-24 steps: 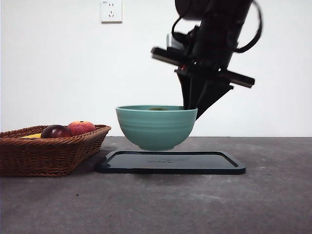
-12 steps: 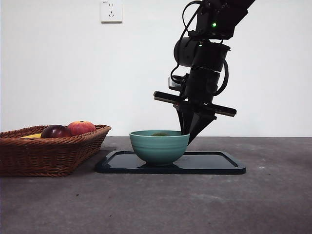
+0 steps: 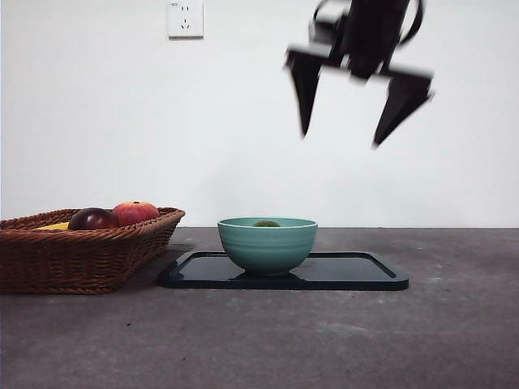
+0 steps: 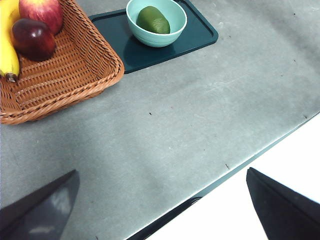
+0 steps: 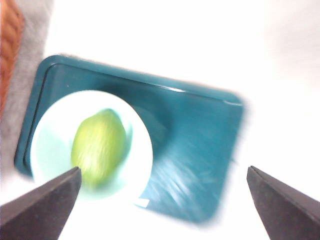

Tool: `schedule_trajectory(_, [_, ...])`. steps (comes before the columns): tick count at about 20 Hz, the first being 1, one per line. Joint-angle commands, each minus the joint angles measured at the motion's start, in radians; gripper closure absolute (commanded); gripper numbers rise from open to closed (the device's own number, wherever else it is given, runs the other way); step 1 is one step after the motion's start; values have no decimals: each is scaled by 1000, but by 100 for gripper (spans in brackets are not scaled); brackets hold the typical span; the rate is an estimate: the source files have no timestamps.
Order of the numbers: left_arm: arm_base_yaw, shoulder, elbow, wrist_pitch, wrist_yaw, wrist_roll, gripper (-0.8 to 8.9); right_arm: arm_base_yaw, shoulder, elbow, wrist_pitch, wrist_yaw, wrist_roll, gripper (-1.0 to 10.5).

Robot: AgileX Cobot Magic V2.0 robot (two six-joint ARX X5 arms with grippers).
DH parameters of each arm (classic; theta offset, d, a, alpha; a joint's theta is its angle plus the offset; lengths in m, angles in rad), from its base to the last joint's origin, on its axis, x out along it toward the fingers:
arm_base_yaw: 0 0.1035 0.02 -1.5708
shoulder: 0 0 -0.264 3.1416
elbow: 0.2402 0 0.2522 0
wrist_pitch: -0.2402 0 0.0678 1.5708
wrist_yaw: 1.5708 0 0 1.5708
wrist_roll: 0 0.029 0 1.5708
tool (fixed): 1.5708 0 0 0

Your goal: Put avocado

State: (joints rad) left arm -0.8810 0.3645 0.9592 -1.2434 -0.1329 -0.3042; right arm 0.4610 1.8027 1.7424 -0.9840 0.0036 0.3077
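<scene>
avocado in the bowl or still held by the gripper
In the bowl. The avocado lies inside the teal bowl on the dark tray; the right gripper is open and empty, above it.

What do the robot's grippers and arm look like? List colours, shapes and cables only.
The right gripper is black, with two long wedge-shaped fingers tapering to points from a straight black crossbar. The dark arm body above it carries a looping black cable; the picture is blurred here. In the wrist views, the left gripper shows matte black triangular fingers with a faint sheen. No markings are readable.
</scene>
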Motion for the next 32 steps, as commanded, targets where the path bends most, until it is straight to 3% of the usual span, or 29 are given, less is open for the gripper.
schedule_trajectory(1, [-6,0,7,6,-1,8,283,37,-89,6,-105,88,-32,316])
schedule_trajectory(4, [-6,0,7,8,-2,10,283,104,-311,-123,-169,191,-32,316])
schedule_trajectory(8, [-6,0,7,10,-2,17,283,208,-601,-394,-127,184,-26,317])
schedule_trajectory(11, [-6,0,7,10,-1,27,283,299,-814,-566,-119,181,51,317])
schedule_trajectory(14, [-6,0,7,10,-2,27,283,375,-1007,-678,-116,181,121,317])
schedule_trajectory(18, [-6,0,8,9,-2,27,283,427,-1207,-771,-123,180,138,317])
schedule_trajectory(24, [-6,0,8,9,-1,27,283,429,-1343,-782,-192,181,138,317])
schedule_trajectory(32, [-6,0,8,10,-2,27,284,429,-1355,-782,-193,181,137,317])
